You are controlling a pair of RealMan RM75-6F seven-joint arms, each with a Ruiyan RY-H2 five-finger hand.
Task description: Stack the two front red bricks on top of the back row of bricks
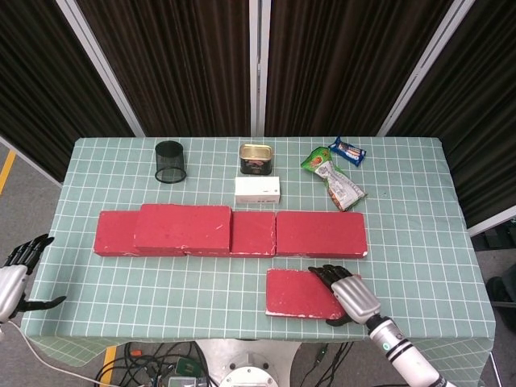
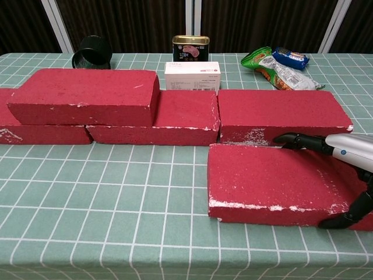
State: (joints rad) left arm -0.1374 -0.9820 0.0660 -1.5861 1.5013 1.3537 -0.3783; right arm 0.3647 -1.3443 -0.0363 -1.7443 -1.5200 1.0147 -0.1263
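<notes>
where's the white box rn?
The white box sits mid-table toward the back in the head view, just in front of the tin can and behind the back row of red bricks.
</notes>
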